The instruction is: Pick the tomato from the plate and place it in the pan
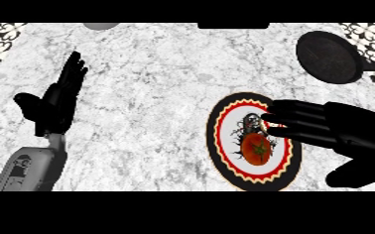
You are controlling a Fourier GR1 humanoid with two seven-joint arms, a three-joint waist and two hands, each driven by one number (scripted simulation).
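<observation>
Plate [219, 144], round, black rim with red and cream bands and a dark drawing at its centre, lying flat on the marbled grey-white counter [154, 79]; taken here as the landmark. Tomato [258, 149], red-orange with a dark star-shaped stalk end, resting on the plate's middle, toward its nearer half. Right hand [322, 129], black, entering from the plate's right, fingers straight and spread over the plate's right rim, fingertips just beside the tomato's upper right; nothing grasped, thumb hanging apart below. Left hand [55, 99], black on a grey forearm, well to the plate's left, open and resting, fingers up, holding nothing. Pan [330, 57], round and black, beyond the plate to its upper right, well apart from it.
</observation>
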